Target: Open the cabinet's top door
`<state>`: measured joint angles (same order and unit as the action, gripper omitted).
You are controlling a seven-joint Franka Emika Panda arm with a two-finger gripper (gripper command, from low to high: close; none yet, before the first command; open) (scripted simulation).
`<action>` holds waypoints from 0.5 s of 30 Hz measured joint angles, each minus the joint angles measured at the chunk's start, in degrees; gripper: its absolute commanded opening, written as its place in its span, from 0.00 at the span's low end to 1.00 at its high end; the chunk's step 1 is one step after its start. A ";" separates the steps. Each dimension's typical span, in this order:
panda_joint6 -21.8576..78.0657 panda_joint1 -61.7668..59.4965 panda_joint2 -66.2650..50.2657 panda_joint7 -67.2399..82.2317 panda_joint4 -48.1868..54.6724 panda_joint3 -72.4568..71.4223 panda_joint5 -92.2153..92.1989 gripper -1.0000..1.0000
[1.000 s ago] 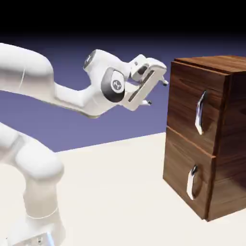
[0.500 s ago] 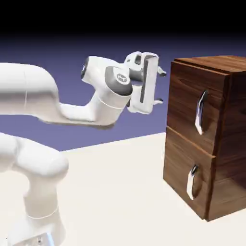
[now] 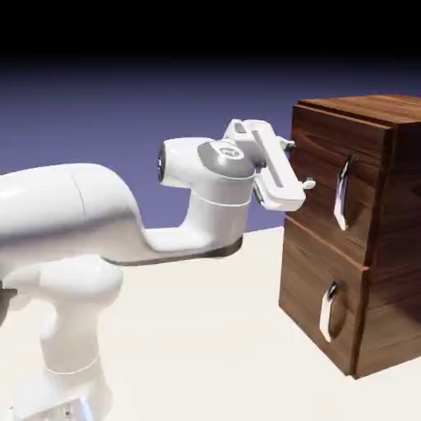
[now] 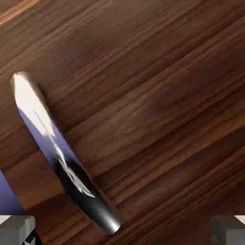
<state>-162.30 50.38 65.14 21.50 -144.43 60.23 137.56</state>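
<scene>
White Panda arm (image 3: 99, 205): small dark logo on the wrist, no lettering legible. Gripper (image 3: 302, 164) wide open, holding nothing, near the top door (image 3: 321, 164). Door shut on the walnut-grain cabinet (image 3: 395, 247), at the exterior view's right; silver handle (image 3: 344, 193) unmarked.

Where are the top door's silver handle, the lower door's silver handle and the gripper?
Top door's silver handle (image 4: 60, 152): hand view, mid-bar.
Lower door's silver handle (image 3: 328, 313): exterior view, mid-bar.
Gripper (image 3: 299, 164): exterior view, between its fingertips.
</scene>
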 measured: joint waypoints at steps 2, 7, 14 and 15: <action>0.42 1.80 1.18 2.32 0.60 2.18 4.98 0.50; 1.48 6.30 4.12 8.11 2.10 7.64 17.44 0.50; 2.70 11.99 6.13 12.75 4.93 12.79 27.67 0.50; 3.07 14.07 5.78 12.74 6.55 13.57 27.88 0.50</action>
<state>-159.23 64.45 70.92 34.24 -137.88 73.80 165.44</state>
